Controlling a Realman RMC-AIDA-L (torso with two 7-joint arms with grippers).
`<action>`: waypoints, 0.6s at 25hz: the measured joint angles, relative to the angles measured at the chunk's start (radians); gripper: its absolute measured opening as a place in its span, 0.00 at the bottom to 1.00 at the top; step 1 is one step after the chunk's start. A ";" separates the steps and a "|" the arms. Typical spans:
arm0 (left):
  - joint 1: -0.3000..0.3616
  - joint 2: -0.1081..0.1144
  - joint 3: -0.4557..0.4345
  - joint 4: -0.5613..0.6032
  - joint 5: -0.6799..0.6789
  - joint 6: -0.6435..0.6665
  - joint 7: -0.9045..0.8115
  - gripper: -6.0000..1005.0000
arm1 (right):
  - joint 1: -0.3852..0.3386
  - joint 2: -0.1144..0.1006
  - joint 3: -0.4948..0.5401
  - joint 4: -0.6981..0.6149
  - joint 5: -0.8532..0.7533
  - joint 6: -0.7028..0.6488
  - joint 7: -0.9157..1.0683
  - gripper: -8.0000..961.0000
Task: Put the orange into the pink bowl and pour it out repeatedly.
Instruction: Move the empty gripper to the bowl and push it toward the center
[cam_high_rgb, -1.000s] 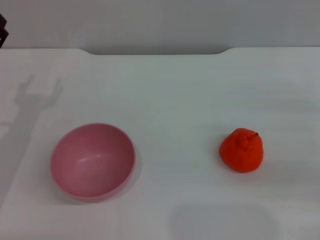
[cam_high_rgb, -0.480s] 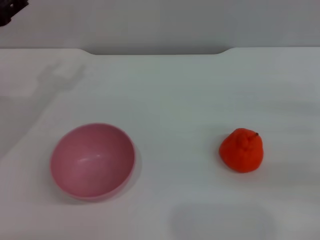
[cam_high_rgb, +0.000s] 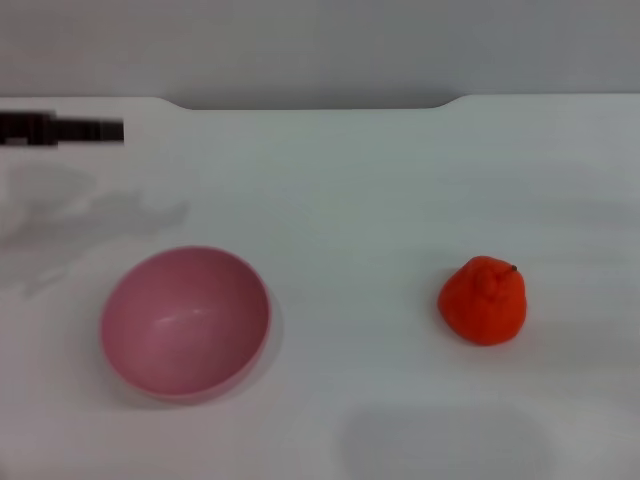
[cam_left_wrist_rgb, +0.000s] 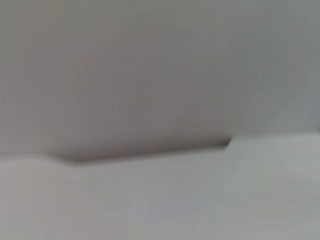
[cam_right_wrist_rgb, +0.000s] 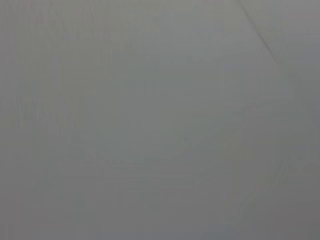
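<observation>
The orange (cam_high_rgb: 483, 300) sits upright on the white counter (cam_high_rgb: 350, 200), well apart from the empty pink bowl (cam_high_rgb: 185, 322). The left claw (cam_high_rgb: 60, 129) shows only as a dark smear at the far left; it is apart.

Red-orange orange (cam_high_rgb: 483, 301), plain pink bowl (cam_high_rgb: 185, 322), white table (cam_high_rgb: 360, 200).

One orange (cam_high_rgb: 483, 301) and one pink bowl (cam_high_rgb: 185, 322) — two loose things in all, both on a single white bench (cam_high_rgb: 350, 190). The bowl holds nothing, so the fruit count stays at one. One dark shape (cam_high_rgb: 60, 129) pokes in at the bench's far left edge — probably the left end effector, though it is too smeared to be sure.
</observation>
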 joint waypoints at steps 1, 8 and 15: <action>0.000 0.000 0.000 0.000 0.000 0.000 0.000 0.80 | 0.001 0.000 0.000 0.001 -0.001 0.000 0.000 0.60; -0.002 -0.049 -0.008 0.157 0.257 0.206 -0.135 0.80 | 0.005 -0.001 -0.002 0.002 -0.003 0.000 0.000 0.60; 0.004 -0.109 -0.011 0.184 0.389 0.235 -0.148 0.80 | 0.012 -0.001 -0.009 0.002 -0.003 -0.003 0.000 0.60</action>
